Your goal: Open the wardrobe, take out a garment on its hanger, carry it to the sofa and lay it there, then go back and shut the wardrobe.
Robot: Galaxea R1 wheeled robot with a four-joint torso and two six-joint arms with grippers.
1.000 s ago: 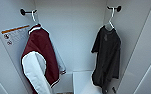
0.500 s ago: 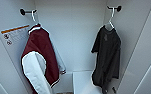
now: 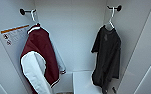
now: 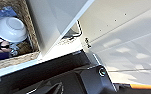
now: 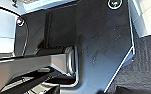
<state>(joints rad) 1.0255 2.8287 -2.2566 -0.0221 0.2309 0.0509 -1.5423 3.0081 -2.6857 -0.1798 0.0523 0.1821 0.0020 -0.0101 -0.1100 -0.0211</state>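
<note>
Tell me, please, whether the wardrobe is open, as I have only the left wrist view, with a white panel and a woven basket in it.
Observer: Yes. The head view looks straight into the open wardrobe, with its white interior exposed.
Operator: Thank you. Where is the black top hanging?
Observer: The black garment hangs on the right side of the head view, on a pale hanger hooked over a black peg.
Operator: Is anything else hanging inside?
Observer: A maroon jacket with white sleeves hangs from another peg on the opposite side, well apart from the black garment.
</note>
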